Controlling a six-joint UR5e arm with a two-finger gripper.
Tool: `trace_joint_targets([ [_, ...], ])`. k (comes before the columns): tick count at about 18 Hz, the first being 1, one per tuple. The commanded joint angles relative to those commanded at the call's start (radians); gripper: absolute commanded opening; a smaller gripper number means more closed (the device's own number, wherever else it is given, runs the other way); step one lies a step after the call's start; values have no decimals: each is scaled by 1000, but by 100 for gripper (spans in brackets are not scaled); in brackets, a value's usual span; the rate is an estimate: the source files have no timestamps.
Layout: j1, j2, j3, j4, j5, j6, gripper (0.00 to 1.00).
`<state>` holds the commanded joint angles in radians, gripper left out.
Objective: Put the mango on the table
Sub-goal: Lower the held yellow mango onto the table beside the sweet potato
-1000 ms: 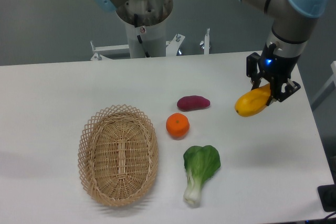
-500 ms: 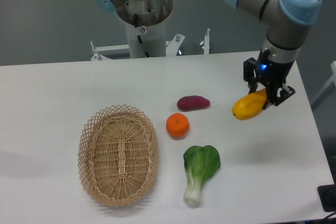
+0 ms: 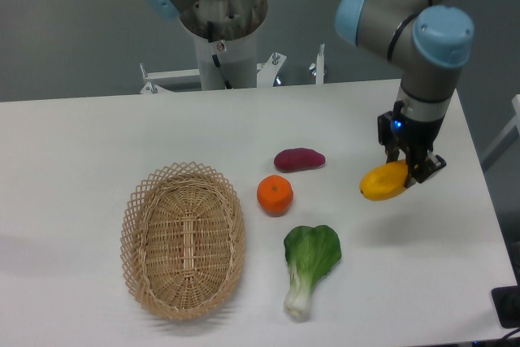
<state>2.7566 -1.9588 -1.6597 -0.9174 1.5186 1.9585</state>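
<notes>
The yellow-orange mango (image 3: 382, 183) is held at its right end by my gripper (image 3: 409, 170), which is shut on it. The mango hangs well above the right part of the white table (image 3: 81, 144), tapered end pointing left. It does not touch the tabletop. The gripper's fingers point down from the arm's wrist above.
A purple sweet potato (image 3: 298, 158) and a round orange (image 3: 275, 194) lie left of the mango. A green bok choy (image 3: 310, 262) lies in front. A woven wicker basket (image 3: 183, 237) stands at the left. The table's right edge is close to the gripper.
The gripper with the mango has moved down and slightly forward, bringing the mango closer to the tabletop. The other items have not moved.
</notes>
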Motion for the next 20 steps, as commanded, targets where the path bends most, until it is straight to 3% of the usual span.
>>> trace_joint_targets([
  [10,5,-71,-94,182,3,106,53],
  [19,20,-74,-115,184,3,97,55],
  [20,20,-72,-118,184,3,95,58],
])
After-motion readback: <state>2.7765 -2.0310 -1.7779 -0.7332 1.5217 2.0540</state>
